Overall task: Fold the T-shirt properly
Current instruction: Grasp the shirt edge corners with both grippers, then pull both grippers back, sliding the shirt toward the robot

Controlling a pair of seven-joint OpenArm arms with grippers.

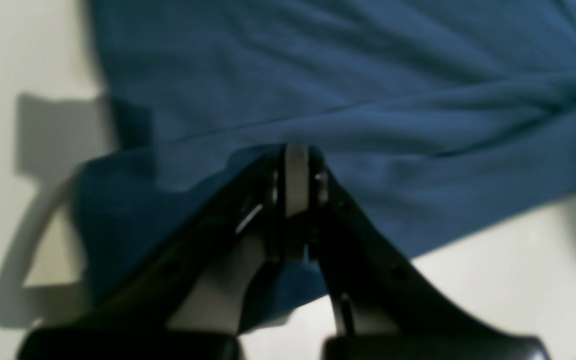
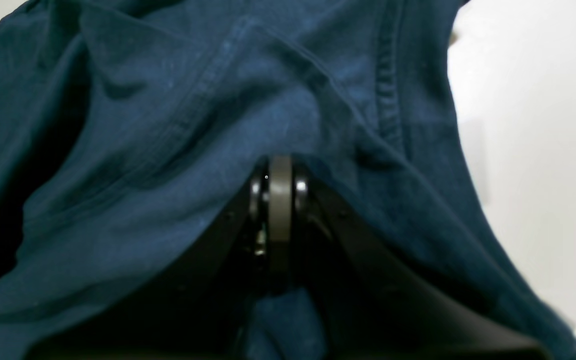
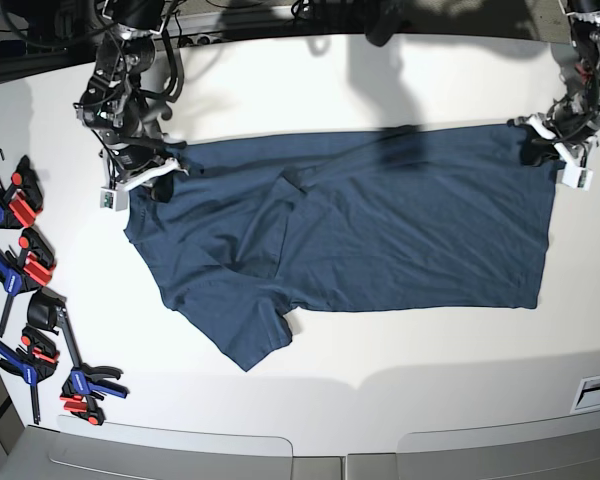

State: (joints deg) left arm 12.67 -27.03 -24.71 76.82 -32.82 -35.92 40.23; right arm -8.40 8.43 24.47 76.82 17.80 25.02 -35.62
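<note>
The dark navy T-shirt point(image 3: 360, 235) lies spread across the white table, neck end at the left, hem at the right, with one sleeve point(image 3: 248, 340) sticking out toward the front. My right gripper point(image 3: 160, 180) is shut on the shirt's upper left corner near the shoulder; the wrist view shows its fingers closed on bunched cloth point(image 2: 168, 150). My left gripper point(image 3: 536, 143) is shut on the upper right hem corner; its wrist view shows closed fingertips point(image 1: 295, 172) pinching the cloth edge point(image 1: 368, 100).
Several red, blue and black clamps point(image 3: 25, 265) lie along the table's left edge. The white table point(image 3: 380, 390) stretches bare in front of the shirt. A label point(image 3: 598, 390) sits at the front right corner.
</note>
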